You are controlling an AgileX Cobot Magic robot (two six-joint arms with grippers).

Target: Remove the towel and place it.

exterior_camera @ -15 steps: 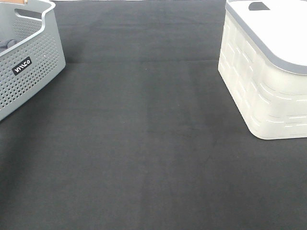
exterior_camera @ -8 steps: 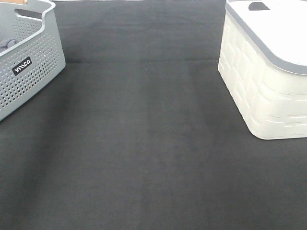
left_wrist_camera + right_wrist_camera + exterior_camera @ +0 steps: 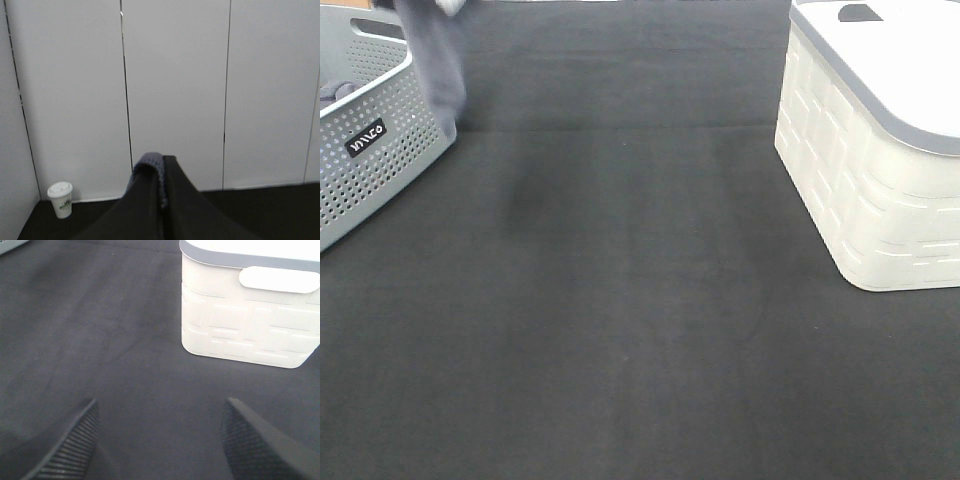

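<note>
A: Item one, the towel (image 3: 433, 58). Where is it listed?

B: High view, upper left of the frame. It hangs as a long greyish-lavender fold running down from the top edge, across the near corner of the grey perforated basket (image 3: 375, 150). Whether it touches the basket cannot be told. Whatever holds it is cut off by the frame's top edge there.

A: Does another view supply that?

B: The left wrist view. The left gripper (image 3: 163, 172) has its two dark fingers (image 3: 177, 200) pressed together, with a bunched fold of the towel (image 3: 148, 162) pinched between them at the tips. That view alone also records a white panelled wall (image 3: 175, 90) and a lidded white paper cup (image 3: 60, 199) standing on the dark surface at the foot of the wall.

A: And the right gripper (image 3: 160, 440)?

B: Right wrist view only. Its ribbed fingers (image 3: 75, 445) are spread wide and hold nothing, above the bare black mat (image 3: 125, 340). The white lidded bin (image 3: 245, 315) stands beyond it on the mat.

A: Other entries, high view?

B: The white bin (image 3: 860, 190) with a grey-rimmed lid, at the right edge, well apart from the basket. The black mat (image 3: 640, 330) lies between them. A dark cloth (image 3: 334, 92) lies inside the basket. A faint shadow (image 3: 525, 200) sits on the mat, below and right of the towel.

A: Changes against the earlier frames?

B: Half a second ago no towel showed in the high view and the basket corner was unobstructed. The towel and the shadow are new. Basket and bin are unmoved.
</note>
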